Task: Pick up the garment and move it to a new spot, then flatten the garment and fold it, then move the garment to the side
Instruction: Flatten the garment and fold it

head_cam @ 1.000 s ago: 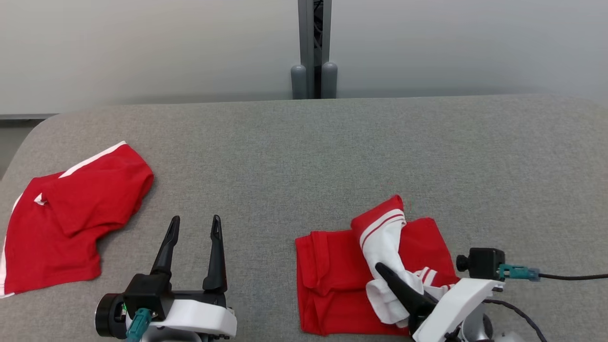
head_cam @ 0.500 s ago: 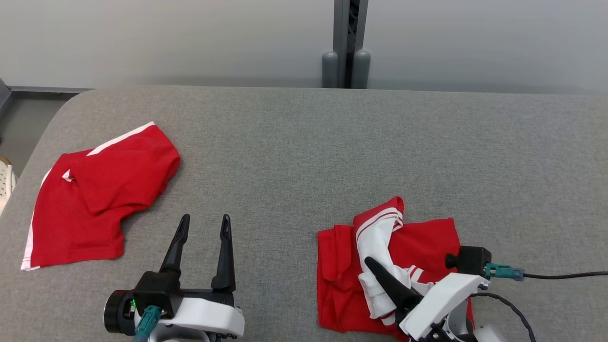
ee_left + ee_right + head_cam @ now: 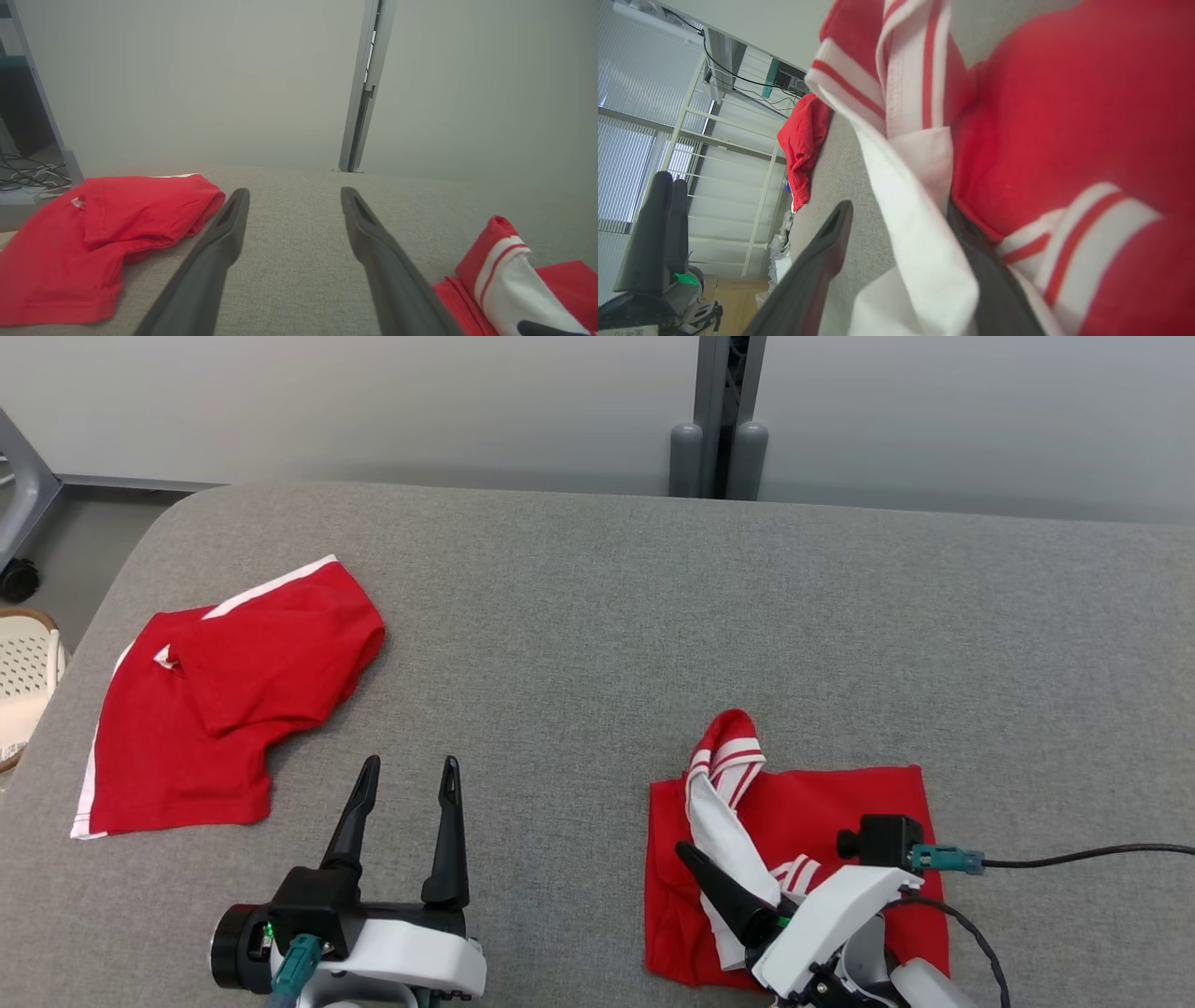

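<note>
1. Shirt (image 3: 845, 812), red with a white striped sleeve (image 3: 719, 826), lay partly folded on the gray tabletop (image 3: 579, 644), on the robot's right side.
2. Right tool (image 3: 901, 214) was down on the shirt. Its two fingers were apart, with the white sleeve between them. It had just let go of the sleeve.
3. Left tool (image 3: 411, 763) was wide open with nothing in it. It hung over bare tabletop, well apart from the shirt.
4. Another red cloth (image 3: 224, 709) lay far off on the left.
5. I think the job was at its folding step.
6. Next, the right tool would need to pinch the sleeve tight. Then it would need to lift slowly so the shirt did not slip out.
</note>
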Tool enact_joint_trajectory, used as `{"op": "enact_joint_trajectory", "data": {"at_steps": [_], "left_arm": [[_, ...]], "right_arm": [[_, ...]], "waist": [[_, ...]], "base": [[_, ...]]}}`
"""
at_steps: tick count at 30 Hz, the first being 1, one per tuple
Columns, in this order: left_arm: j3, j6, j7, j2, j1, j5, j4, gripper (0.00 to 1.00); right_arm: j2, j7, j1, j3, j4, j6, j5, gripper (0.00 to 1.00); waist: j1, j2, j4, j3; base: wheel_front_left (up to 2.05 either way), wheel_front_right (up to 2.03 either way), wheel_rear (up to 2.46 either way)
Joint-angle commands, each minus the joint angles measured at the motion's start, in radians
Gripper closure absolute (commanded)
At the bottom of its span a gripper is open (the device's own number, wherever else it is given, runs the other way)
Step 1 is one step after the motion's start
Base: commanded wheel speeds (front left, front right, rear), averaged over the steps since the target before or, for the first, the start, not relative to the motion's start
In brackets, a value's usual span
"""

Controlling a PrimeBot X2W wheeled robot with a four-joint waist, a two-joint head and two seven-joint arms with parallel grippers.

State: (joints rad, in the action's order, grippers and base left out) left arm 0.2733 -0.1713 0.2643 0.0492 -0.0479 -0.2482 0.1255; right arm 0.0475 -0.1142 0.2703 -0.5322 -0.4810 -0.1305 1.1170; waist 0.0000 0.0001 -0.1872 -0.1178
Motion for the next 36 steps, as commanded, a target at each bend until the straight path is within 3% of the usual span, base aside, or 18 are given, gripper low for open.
{"op": "enact_joint_trajectory", "data": {"at_steps": [1, 12, 25, 31, 36], "left_arm": [[-0.005, -0.006, 0.0, 0.003, -0.011, -0.005, 0.0, 0.0], [-0.023, -0.008, 0.0, 0.004, 0.005, -0.004, 0.003, 0.0], [-0.052, 0.003, 0.0, 0.003, 0.033, 0.012, -0.005, 0.0], [-0.055, 0.005, 0.0, 0.003, 0.028, 0.015, -0.019, 0.0], [-0.055, 0.007, 0.0, 0.003, 0.011, 0.019, -0.031, 0.0]], "right_arm": [[0.007, 0.007, 0.015, -0.01, -0.001, -0.001, -0.003, 0.0], [0.007, -0.017, 0.022, -0.029, 0.095, -0.001, -0.125, 0.0], [0.007, -0.121, -0.072, 0.13, 0.33, -0.001, -0.277, 0.0], [0.006, -0.166, -0.053, 0.315, 0.491, -0.001, -0.505, 0.0], [0.024, -0.127, -0.049, 0.427, 0.544, -0.001, -0.716, 0.0]], "waist": [[0.0, -0.0001, 0.002, 0.001], [0.0, -0.0001, 0.046, 0.036], [0.0, -0.0001, 0.103, 0.089], [0.0, -0.0001, 0.134, 0.091], [0.0, -0.0001, 0.149, 0.083]], "base": [[0.0, 0.0, 0.0], [0.0, 0.0, 0.0], [0.0, 0.0, 0.0], [0.0, 0.0, 0.0], [0.0, 0.0, 0.0]]}}
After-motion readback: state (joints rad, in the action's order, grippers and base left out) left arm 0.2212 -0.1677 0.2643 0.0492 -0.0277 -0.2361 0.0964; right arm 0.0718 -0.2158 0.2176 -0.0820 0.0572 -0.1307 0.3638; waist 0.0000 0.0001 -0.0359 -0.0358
